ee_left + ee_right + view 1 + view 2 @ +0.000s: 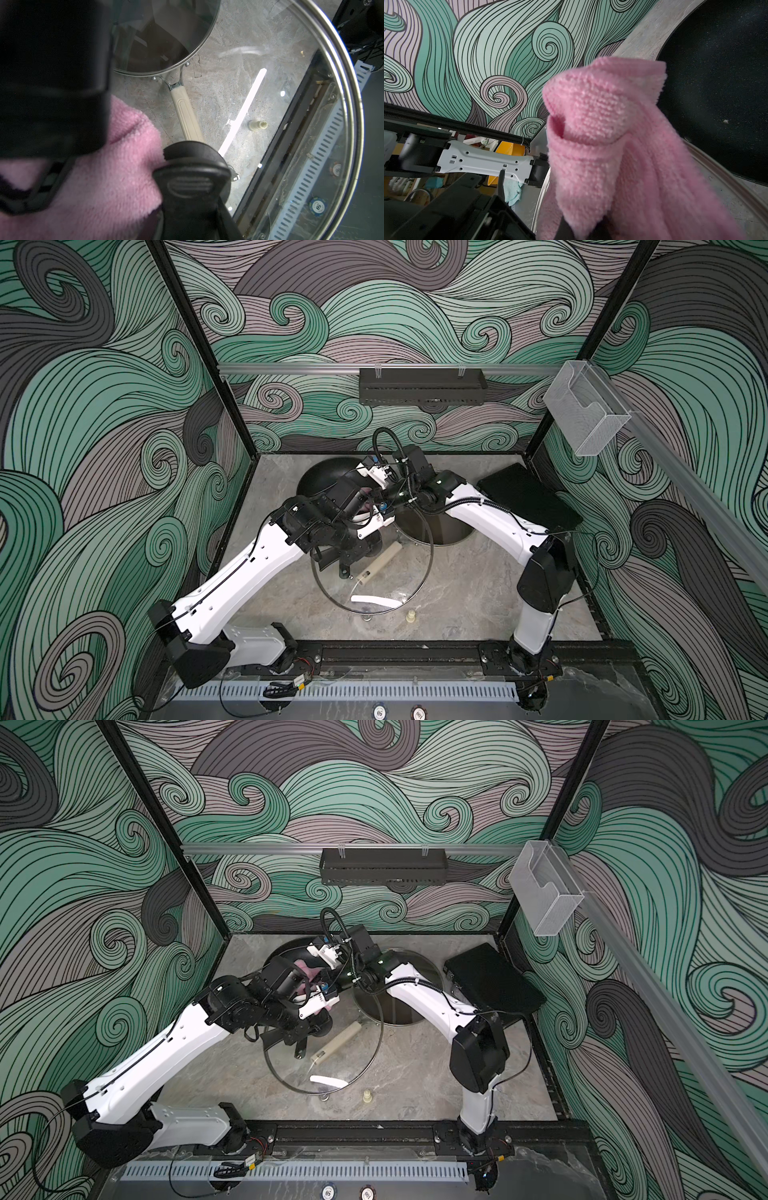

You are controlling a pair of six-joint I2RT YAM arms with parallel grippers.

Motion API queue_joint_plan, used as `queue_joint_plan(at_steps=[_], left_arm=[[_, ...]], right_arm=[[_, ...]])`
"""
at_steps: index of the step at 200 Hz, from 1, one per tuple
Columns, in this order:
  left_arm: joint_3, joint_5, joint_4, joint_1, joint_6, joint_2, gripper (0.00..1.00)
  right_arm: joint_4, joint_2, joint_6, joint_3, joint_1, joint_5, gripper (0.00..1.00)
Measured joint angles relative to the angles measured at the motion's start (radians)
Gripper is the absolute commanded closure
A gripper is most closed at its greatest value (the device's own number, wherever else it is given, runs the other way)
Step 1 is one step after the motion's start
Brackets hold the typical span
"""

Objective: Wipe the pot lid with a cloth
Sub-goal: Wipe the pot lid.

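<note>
Swirled green walls boxed in the grey desk (pixel 478 593). Above the handle of the covered pan (pixel 440 531), my left end effector (pixel 193 182) was clamped on the black knob (pixel 207 158) of the glass lid (pixel 390 585), holding it tilted off the desk. My right end effector (pixel 583 232) pinched the pink cloth (pixel 602 124) close against the lid, above that handle. I judged the glass heavy, rigid, slick and breakable, so the knob was the hold; the cloth was light and limp.

Left tool (pixel 358 551) and right tool (pixel 360 506) close together, raised, both clamped shut.
</note>
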Motion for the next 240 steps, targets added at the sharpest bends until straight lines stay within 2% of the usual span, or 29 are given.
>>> queue_joint_plan(at_steps=[45, 102, 179, 240], left_arm=[[0.000, -0.047, 0.011, 0.000, -0.005, -0.001, 1.00], [0.002, -0.111, 0.044, 0.000, -0.030, -0.003, 1.00], [0.090, -0.147, 0.020, 0.006, -0.087, 0.016, 1.00], [0.105, -0.130, 0.018, 0.067, -0.134, 0.051, 1.00]], right_arm=[[0.011, -0.026, 0.017, -0.024, -0.058, 0.018, 1.00], [0.020, -0.179, 0.028, -0.142, -0.126, 0.070, 1.00], [0.036, -0.391, 0.035, -0.322, -0.131, 0.131, 1.00], [0.036, -0.451, 0.042, -0.401, -0.135, 0.167, 1.00]])
